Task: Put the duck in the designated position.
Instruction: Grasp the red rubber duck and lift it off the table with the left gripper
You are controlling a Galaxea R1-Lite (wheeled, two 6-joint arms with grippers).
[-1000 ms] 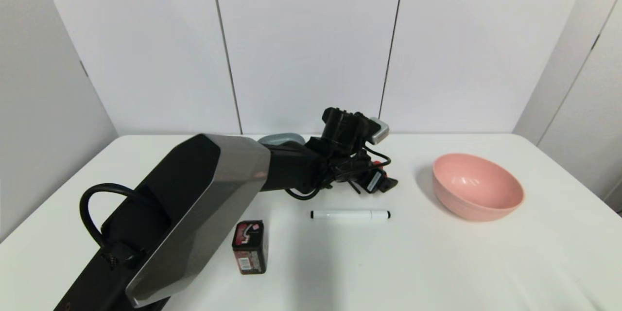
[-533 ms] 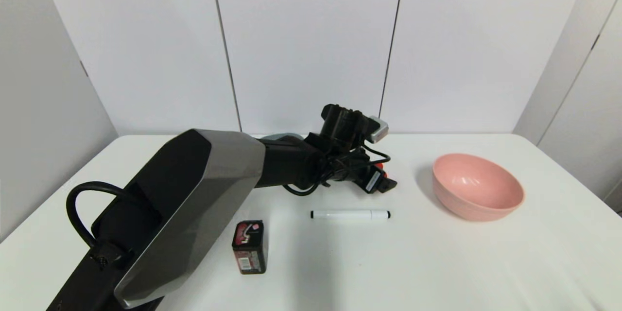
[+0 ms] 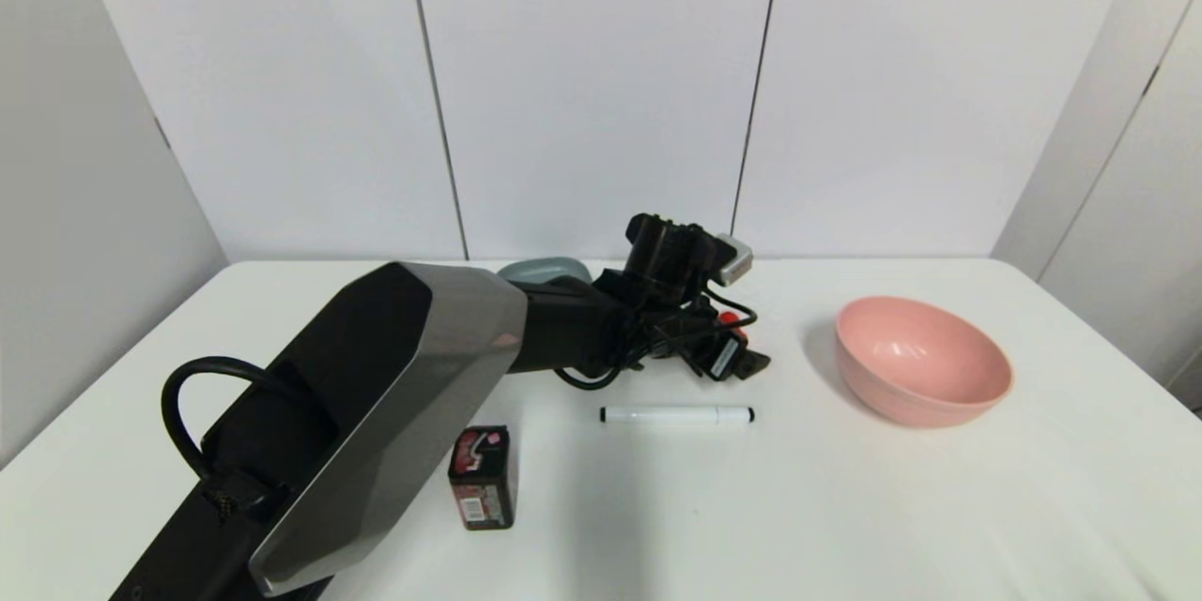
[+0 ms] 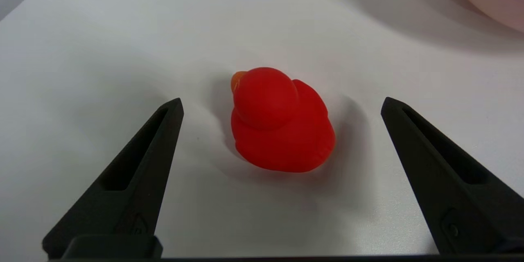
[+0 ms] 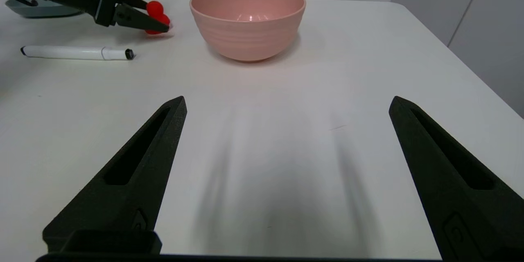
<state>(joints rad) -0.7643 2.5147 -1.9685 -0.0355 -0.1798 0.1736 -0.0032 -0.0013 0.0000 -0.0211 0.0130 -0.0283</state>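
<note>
On the white table (image 3: 939, 507), nearest at 7 o'clock stands one red printed carton (image 3: 483, 477); one white marker (image 3: 676, 414) lies at centre. Just beyond, the left gripper (image 4: 282, 106), fingers spread wide, brackets the one red duck (image 4: 280, 120), touching neither side. One pink bowl (image 3: 920, 371) sits at 2 o'clock. The right gripper (image 5: 286, 104) hangs spread and idle. Closing off-centre could squirt the glossy duck toward the bowl.
</note>
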